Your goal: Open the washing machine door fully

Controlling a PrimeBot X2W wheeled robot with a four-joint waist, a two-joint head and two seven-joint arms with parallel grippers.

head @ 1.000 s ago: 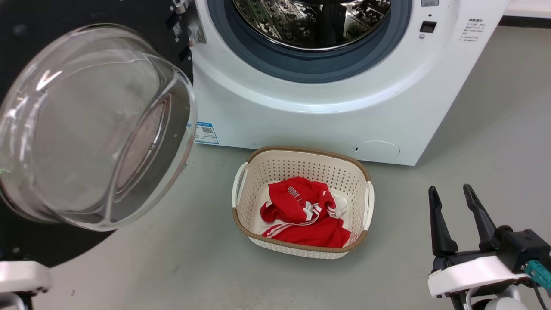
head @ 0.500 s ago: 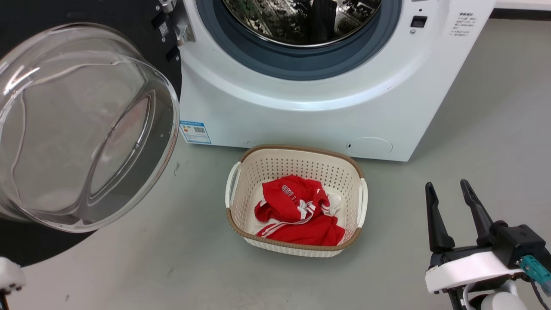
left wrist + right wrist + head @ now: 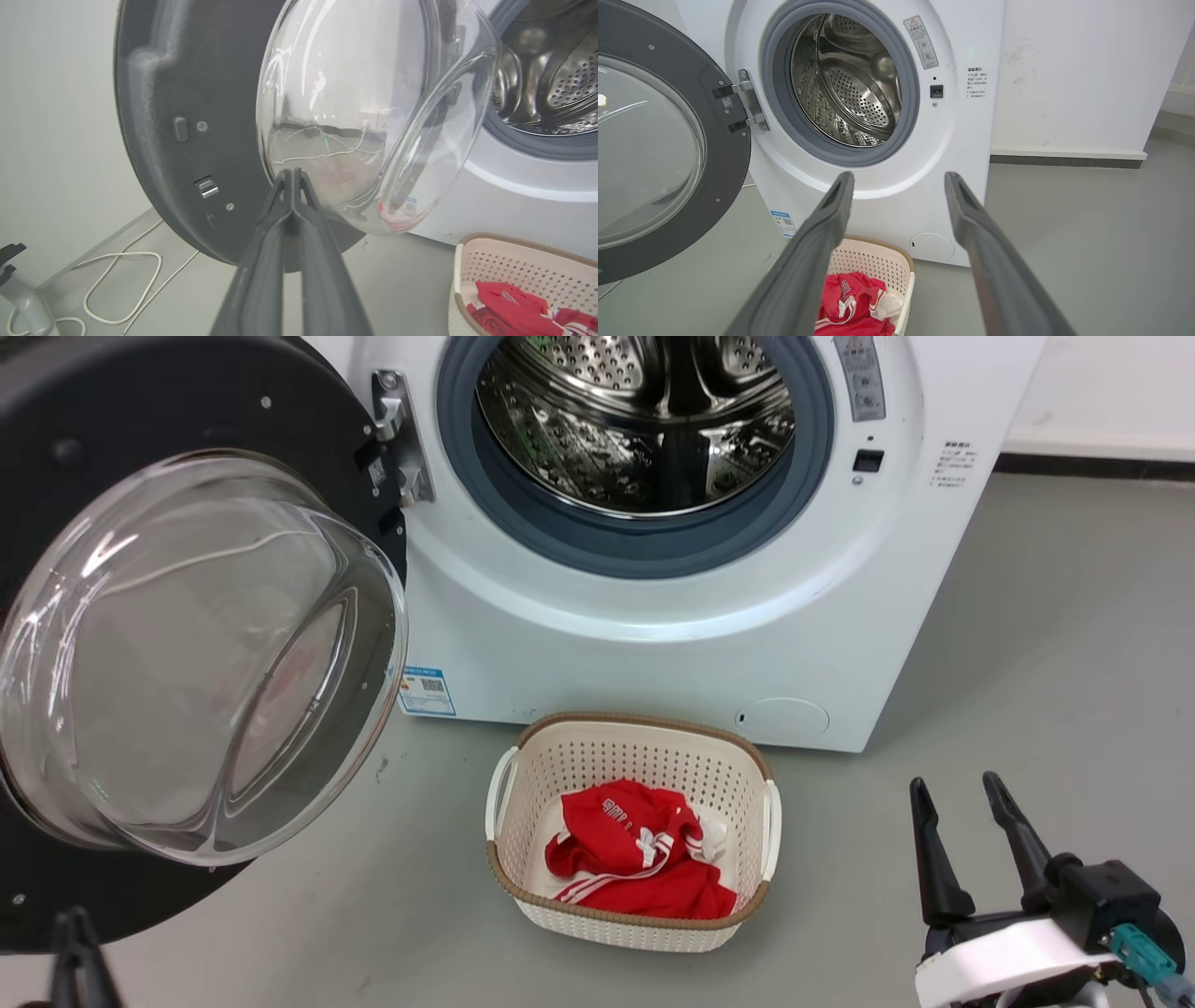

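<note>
The washing machine [image 3: 653,644] stands with its steel drum [image 3: 644,420] exposed. Its round black door [image 3: 140,439] is swung out to the left on its hinge [image 3: 397,429], the clear glass bowl [image 3: 196,653] bulging toward me. My left gripper [image 3: 292,175] is shut with nothing in it, its tip just in front of the bowl's lower edge; contact cannot be told. The door [image 3: 187,140] stands behind it. In the head view the left gripper [image 3: 73,919] pokes up below the door. My right gripper [image 3: 955,782] is open and empty at the lower right, well away from the machine [image 3: 878,196].
A cream basket [image 3: 747,765] holding red clothing [image 3: 635,859] sits on the grey floor in front of the machine. A white cable [image 3: 121,289] loops on the floor left of the door. A wall and skirting [image 3: 1064,156] run to the right of the machine.
The head camera has tilted up, so the whole scene sits lower. The pale left wrist has left the lower-left corner and a dark fingertip shows there. The right gripper stays open.
</note>
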